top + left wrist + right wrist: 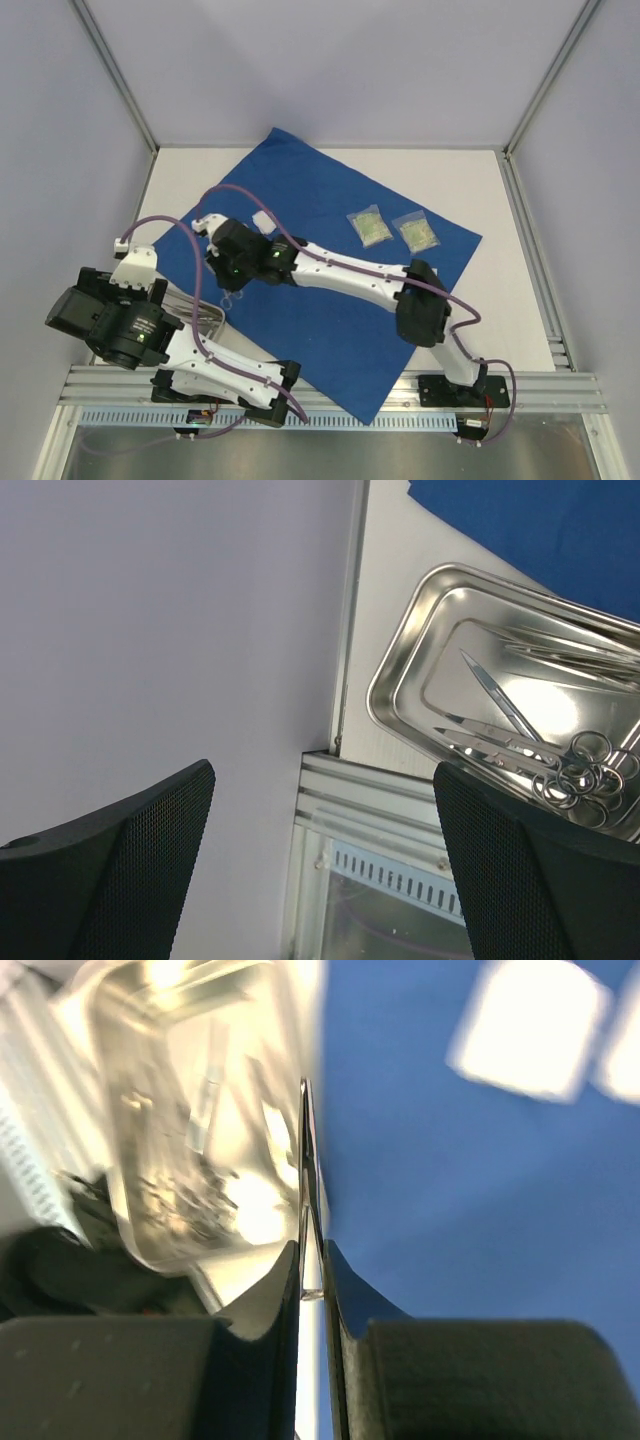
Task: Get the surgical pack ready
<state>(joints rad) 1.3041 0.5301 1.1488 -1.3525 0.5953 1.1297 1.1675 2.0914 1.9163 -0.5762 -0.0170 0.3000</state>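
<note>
The surgical pack's royal-blue drape (330, 300) lies spread flat on the table, turned at an angle. My right gripper (226, 283) reaches over its left part. In the right wrist view it (312, 1245) is shut on a thin steel instrument (306, 1160) held above the drape (480, 1210), at the rim of the steel tray (190, 1130). My left gripper (322, 780) is open and empty. It hangs beside the tray (400, 670), which holds several steel instruments (560, 765). In the top view the tray (207, 318) is mostly hidden under my left arm.
Two small clear packets (368, 226) (418, 232) lie on the far right part of the drape. A small white item (265, 220) lies near my right wrist. Walls close in the left, far and right sides. An aluminium rail (540, 390) runs along the near edge.
</note>
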